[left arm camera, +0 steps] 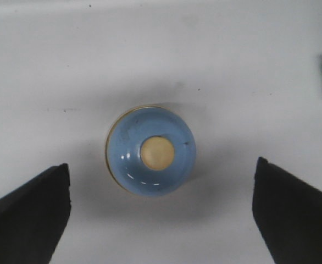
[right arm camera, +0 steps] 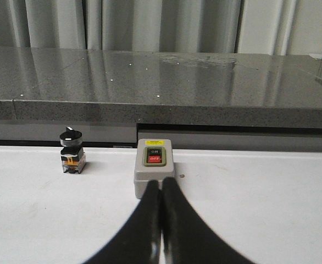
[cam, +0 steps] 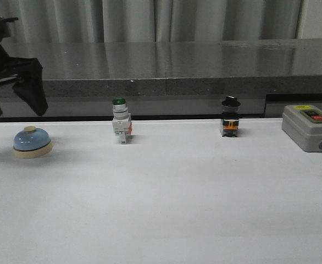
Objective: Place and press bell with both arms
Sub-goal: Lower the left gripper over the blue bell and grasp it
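Bell (cam: 32, 142) upright at far left of the white worktop (cam: 166, 209), untouched. Left gripper (left arm camera: 161, 212) hangs above it, fingers spread wide, apart from the dome. Right gripper (right arm camera: 161, 220) empty, fingers pressed together, raised, pointing toward the grey on/off switch box (right arm camera: 154, 173) at right.

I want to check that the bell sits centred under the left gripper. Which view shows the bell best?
The left wrist view: it looks straight down on the bell, blue dome and cream button, between the open left gripper's fingers. The front view shows the bell small, from the side, the left gripper above it. The right wrist view misses it.
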Robot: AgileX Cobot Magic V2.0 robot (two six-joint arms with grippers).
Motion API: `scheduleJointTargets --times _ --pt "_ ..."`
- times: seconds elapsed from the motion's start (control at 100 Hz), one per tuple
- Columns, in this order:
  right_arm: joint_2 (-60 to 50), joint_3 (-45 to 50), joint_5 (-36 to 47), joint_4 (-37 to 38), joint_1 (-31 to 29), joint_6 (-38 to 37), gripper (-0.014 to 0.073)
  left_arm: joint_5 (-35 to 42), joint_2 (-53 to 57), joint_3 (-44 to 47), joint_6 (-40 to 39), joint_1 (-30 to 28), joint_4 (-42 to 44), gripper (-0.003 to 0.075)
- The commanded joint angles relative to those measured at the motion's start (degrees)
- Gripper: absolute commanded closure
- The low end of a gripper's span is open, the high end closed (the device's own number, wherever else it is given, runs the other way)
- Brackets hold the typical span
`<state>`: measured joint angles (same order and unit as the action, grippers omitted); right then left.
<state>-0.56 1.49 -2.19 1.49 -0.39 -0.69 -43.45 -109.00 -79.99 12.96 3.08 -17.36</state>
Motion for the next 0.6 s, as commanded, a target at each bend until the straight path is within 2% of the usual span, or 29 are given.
scheduleJointTargets --times 0.0,0.25,0.59 --pt "-0.81 -0.84 4.63 0.48 -0.23 0.1 0.0654 -0.68 -0.06 -3.9 0.01 0.31 -1.01 0.0081" --pt "-0.81 -0.84 4.63 0.48 -0.23 0.1 0.0654 -1.67 -5.22 -7.4 0.01 0.42 -1.01 0.0081" --pt "-0.81 -0.84 4.63 0.48 -0.23 0.1 0.0654 -0.75 -8.22 -7.45 0.01 0.88 0.4 0.0083"
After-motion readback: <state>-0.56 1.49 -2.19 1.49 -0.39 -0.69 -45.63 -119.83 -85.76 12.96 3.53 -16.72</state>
